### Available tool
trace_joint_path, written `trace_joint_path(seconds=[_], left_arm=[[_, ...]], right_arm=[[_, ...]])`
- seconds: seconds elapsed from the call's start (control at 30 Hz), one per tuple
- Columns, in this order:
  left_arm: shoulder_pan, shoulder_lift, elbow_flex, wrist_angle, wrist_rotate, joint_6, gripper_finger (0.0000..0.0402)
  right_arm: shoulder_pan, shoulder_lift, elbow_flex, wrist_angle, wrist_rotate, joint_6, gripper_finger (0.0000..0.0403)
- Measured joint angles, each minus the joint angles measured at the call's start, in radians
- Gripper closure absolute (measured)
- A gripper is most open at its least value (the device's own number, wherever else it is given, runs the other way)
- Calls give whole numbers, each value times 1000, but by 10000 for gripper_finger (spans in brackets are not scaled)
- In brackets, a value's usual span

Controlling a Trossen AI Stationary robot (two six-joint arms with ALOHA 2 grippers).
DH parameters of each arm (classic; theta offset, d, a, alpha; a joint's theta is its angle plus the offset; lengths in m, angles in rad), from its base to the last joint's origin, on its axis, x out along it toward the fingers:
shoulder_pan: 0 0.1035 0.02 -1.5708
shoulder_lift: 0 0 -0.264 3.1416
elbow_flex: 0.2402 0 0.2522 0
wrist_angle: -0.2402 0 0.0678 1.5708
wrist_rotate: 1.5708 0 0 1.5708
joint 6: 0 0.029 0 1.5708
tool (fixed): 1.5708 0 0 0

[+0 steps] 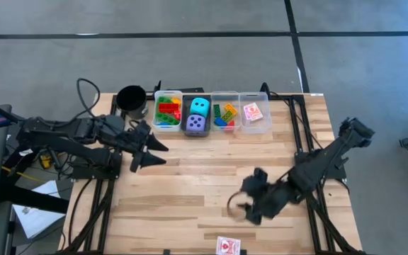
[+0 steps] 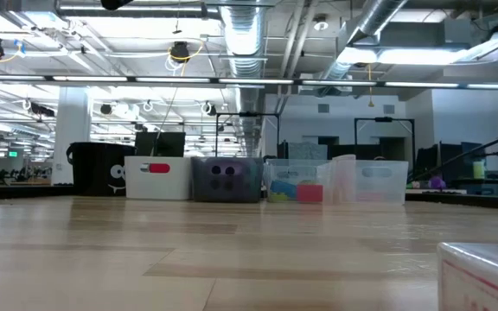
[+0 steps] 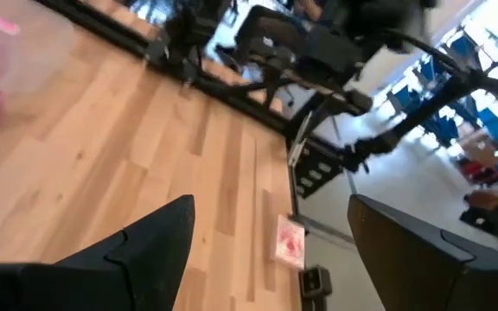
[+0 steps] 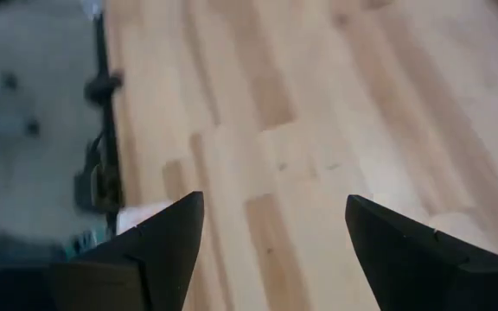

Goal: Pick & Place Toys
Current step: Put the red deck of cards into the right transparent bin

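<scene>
A red-white card [image 1: 228, 246] lies flat on the table at its near edge; it also shows in the left wrist view [image 3: 290, 240] and, close up, in the low view [image 2: 482, 275]. Against the far edge stand the bins: one with red and green bricks [image 1: 167, 112], a grey one with a cyan die [image 1: 200, 106] and a purple die [image 1: 196, 123], a clear one with bricks [image 1: 224, 115], and a clear one with a card [image 1: 253, 112]. My left gripper [image 1: 154, 154] hovers open at the table's left. My right gripper [image 1: 236, 208] hangs open above the near right, a little beyond the loose card.
A black round cup [image 1: 131, 99] stands left of the bins. Bare wooden tabletop [image 1: 197, 177] stretches between the two grippers and the bin row. Cables and a dark frame run along the table's right edge [image 1: 303, 134].
</scene>
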Motion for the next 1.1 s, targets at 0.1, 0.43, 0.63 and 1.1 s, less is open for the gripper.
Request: trace_joint_path(seconds=[0.1,0.43,0.63,1.1], left_arm=[[-23,12,-1,10,-3,-22,103],[-48,50,-1,95,-29,-66,103],[-48,77,0,114,-74,-69,103],[-47,118,-1,89,-78,-10,103]], right_arm=[[26,115,145,-97,-61,-69,127],[64,393,404,-194,-343,-127,127],[94,476,421,-192,-407,-117,127],[86,489,420,-137,-452,-48,114]])
